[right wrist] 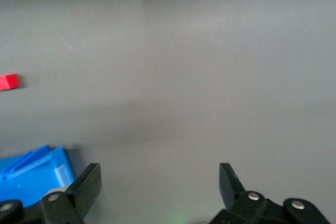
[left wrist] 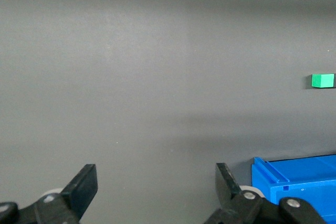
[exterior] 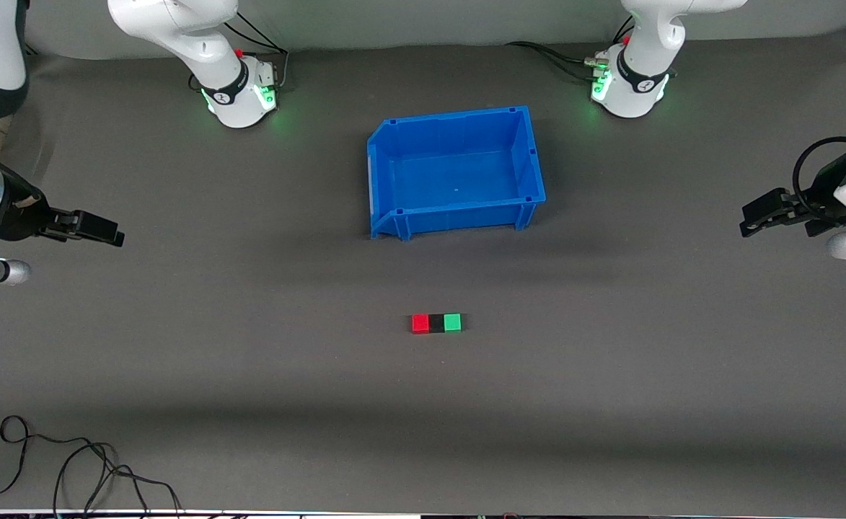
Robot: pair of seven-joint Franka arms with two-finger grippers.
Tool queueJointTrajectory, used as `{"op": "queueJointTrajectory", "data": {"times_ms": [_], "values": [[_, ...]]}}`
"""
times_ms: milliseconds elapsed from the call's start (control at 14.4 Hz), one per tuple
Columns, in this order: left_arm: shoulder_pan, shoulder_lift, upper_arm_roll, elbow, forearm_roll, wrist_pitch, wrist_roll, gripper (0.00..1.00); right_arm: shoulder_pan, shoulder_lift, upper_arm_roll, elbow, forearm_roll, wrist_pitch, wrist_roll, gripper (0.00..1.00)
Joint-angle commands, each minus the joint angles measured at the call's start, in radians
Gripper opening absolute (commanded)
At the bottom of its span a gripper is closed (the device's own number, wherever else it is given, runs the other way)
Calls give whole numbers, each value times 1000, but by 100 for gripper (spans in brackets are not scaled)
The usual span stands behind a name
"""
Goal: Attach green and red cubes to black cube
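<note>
A loose black cable [exterior: 69, 468] lies nearest the front camera, at the right arm's end of the table, well apart from everything else. Farther up the grey table [exterior: 610, 404], the red cube [exterior: 420, 323], black cube [exterior: 436, 323] and green cube [exterior: 452, 322] sit touching in one straight row, black between the other two, red toward the right arm's end and green toward the left arm's. The blue bin [exterior: 394, 173] stands farther from the camera than the row and holds nothing visible. The left gripper [exterior: 754, 216] hangs over the table's edge at its own end with jaws spread wide and empty; the right gripper [exterior: 105, 232] does the same at its end. The join looks made, so what remains is likely just staying clear: any move should keep both arms high and away from the row so nothing nudges the cubes apart.
</note>
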Motion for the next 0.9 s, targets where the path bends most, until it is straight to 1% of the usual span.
{"op": "queueJointTrajectory", "data": {"times_ms": [0,139,417,764,833], "values": [[-18,-36,2,-43,22,27,-17,100,17,-91,-6,-146,-33,123,-62,99],[-18,-42,1,-43,20,29,-11,100,12,-94,-9,-152,-30,138,-97,99],[-9,-47,1,-37,12,16,1,100,11,-99,-30,-152,-30,128,-103,99],[-6,-47,8,-16,20,-22,5,100,9,-100,-29,-154,-30,126,-103,99],[-7,-47,7,-16,22,-30,3,100,-21,-102,-16,-154,-32,123,-103,99]]}}
